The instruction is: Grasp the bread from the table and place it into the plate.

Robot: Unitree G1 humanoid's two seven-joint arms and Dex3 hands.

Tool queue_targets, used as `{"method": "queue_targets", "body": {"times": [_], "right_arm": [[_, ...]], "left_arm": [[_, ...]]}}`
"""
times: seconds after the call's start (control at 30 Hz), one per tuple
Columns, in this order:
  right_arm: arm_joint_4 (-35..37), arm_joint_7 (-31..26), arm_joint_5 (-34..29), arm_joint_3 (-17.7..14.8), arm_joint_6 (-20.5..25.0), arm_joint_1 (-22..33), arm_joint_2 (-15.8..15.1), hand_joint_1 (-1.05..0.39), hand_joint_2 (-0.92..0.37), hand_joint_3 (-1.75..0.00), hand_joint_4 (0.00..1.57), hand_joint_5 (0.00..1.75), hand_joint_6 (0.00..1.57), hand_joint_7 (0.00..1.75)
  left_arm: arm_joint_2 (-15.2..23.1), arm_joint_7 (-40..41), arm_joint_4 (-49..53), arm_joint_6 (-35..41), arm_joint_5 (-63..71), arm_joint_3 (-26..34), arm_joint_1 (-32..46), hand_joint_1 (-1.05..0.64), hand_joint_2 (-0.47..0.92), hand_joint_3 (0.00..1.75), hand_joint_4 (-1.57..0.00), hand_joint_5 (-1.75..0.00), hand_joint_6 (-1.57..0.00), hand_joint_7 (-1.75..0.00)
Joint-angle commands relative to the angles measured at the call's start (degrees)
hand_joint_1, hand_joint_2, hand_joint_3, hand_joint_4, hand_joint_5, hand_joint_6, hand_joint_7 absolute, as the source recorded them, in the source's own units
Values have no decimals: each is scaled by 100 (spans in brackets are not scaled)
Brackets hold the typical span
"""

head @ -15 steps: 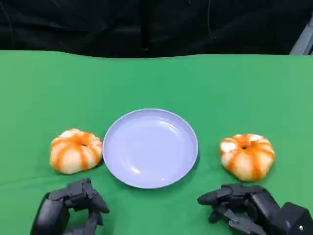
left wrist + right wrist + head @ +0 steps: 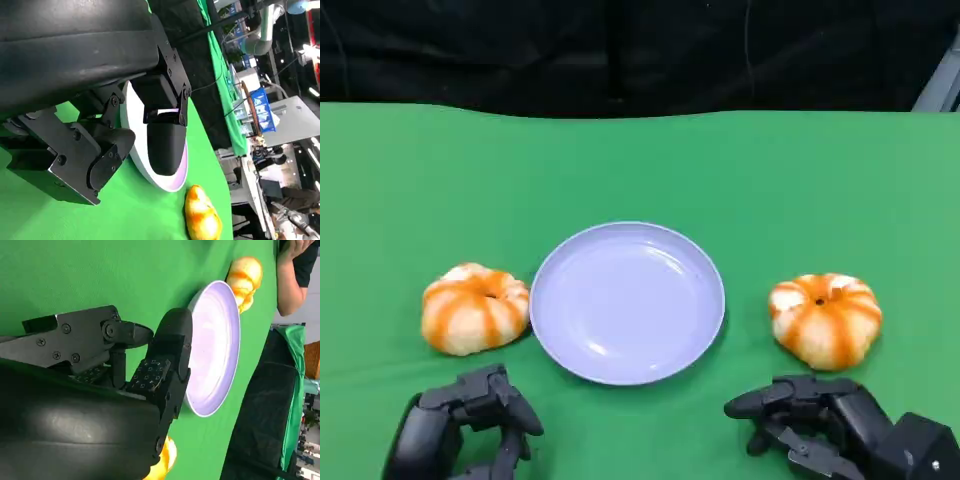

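A pale lilac plate (image 2: 626,302) sits mid-table on the green cloth. One orange-striped round bread (image 2: 474,308) lies just left of it, another bread (image 2: 826,319) to its right. My left hand (image 2: 465,423) hovers near the front edge, below the left bread, holding nothing. My right hand (image 2: 820,422) lies low in front of the right bread, fingers apart and pointing toward the plate, nothing in them. The left wrist view looks past my left hand's fingers (image 2: 162,145) to the plate (image 2: 177,177) and the right bread (image 2: 202,220). The right wrist view shows the plate (image 2: 217,345) and both breads (image 2: 244,275), (image 2: 167,457).
The green table (image 2: 640,170) ends at a black backdrop behind. A person's arm (image 2: 297,260) shows beyond the table's far side in the right wrist view. Lab equipment (image 2: 260,100) stands past the table in the left wrist view.
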Motion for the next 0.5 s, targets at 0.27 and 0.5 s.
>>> {"method": "queue_targets", "body": {"times": [0.27,0.5], "right_arm": [[93,44,27,-44,141,31,-81,-8,-92,-40,80,115,112,28],[145,15,-14,-40,108,-6,-95,-9,-92,-39,80,115,112,28]], "left_arm": [[9,67,123,-47,-77,130,-87,2,60,95,-84,-131,-94,-84],[32,-132,107,86,-317,166,-149,-9,90,33,-85,-84,-101,-23]]}}
